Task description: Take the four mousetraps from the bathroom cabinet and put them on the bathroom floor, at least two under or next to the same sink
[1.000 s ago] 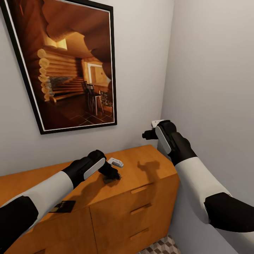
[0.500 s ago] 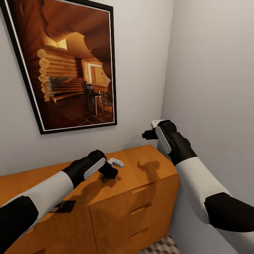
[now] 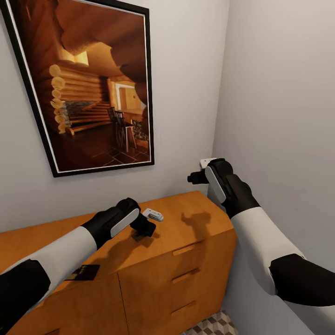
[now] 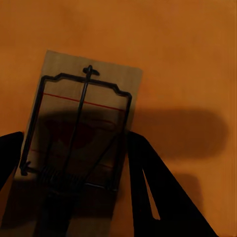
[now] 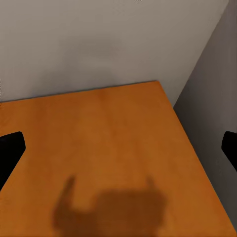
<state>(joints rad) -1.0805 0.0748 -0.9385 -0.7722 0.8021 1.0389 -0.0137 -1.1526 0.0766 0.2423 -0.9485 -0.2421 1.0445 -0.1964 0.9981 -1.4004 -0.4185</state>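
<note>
- Mousetraps are seen on the flat top of the cabinet [image 3: 186, 218]: one mousetrap [image 4: 81, 133] lies under the left tool [image 3: 145, 231], and a second mousetrap [image 3: 83, 272] lies flat nearer the cabinet's front edge, well apart from the first.
- In the left wrist view, the first trap's pale wooden base and dark wire frame are shown between the two dark fingers [image 4: 148, 182]; the left tool is spread around the trap, and contact cannot be told.
- The right tool [image 3: 197, 177] is held above the cabinet's far right corner, near the wall [image 3: 274, 93]; its fingertips [image 5: 10, 148] are spread wide over bare wood.
- A framed picture [image 3: 93, 83] is hung above the cabinet.
- A patch of the bathroom floor [image 3: 211, 325] is visible below the cabinet's drawers.
</note>
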